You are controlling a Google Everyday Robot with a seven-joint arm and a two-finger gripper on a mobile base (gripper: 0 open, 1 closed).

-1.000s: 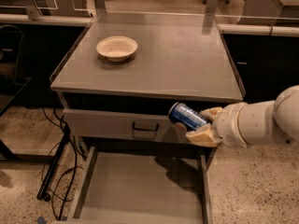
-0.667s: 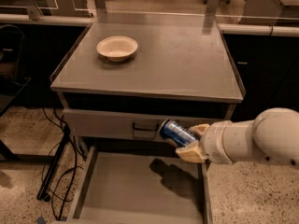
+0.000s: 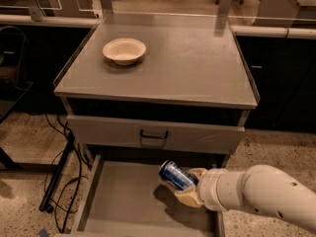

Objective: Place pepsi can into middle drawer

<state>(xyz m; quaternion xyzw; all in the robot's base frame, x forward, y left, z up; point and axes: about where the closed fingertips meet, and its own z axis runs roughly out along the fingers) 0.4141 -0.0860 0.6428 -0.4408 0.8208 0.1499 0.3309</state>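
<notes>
Camera view: the cream fingers (image 3: 191, 199) are pinched on the pepsi can (image 3: 175, 176), so the gripper (image 3: 186, 187) holds one blue can, tilted, over the right half of the open drawer (image 3: 123, 201), with its shadow on the floor below. The fingers are at the can's right end, plain to see. The white arm (image 3: 261, 194) comes in from the drawer's right and gets cut off at the frame edge. The drawer's front edge is cut off too. Its left half is open grey floor between low side walls. Just above the drawer is one closed drawer front (image 3: 98, 132) with one dark handle (image 3: 153, 135), and further up the cabinet top (image 3: 197, 68) carries one cream bowl (image 3: 124, 50)
</notes>
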